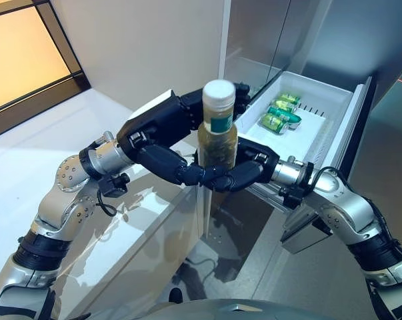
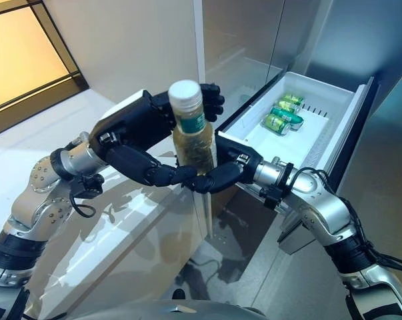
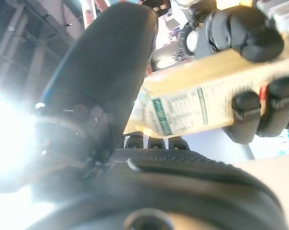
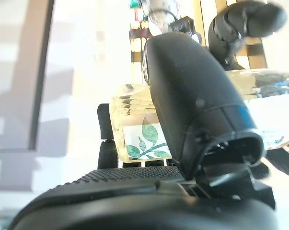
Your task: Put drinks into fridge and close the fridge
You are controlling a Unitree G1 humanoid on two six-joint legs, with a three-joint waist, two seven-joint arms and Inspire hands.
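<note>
Both hands gripped one upright bottle (image 1: pixel 218 127) of pale drink in front of the open fridge drawer (image 1: pixel 334 110). The left hand (image 1: pixel 162 127) curled round it from one side, the right hand (image 1: pixel 244 172) clasping its lower part. Four green cans (image 1: pixel 281 112) lay in the drawer.

Bottle between my hands, drawer behind.
My left hand (image 1: pixel 162 127) and right hand (image 1: pixel 244 173) flank the upright bottle (image 1: pixel 218 130); cans (image 1: pixel 281 112) lie in the fridge drawer (image 1: pixel 334 100) behind, to the right.

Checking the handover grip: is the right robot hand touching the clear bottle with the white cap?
Touching. The right wrist view shows the right robot hand with thumb and fingers curled round the clear white-capped bottle.
</note>
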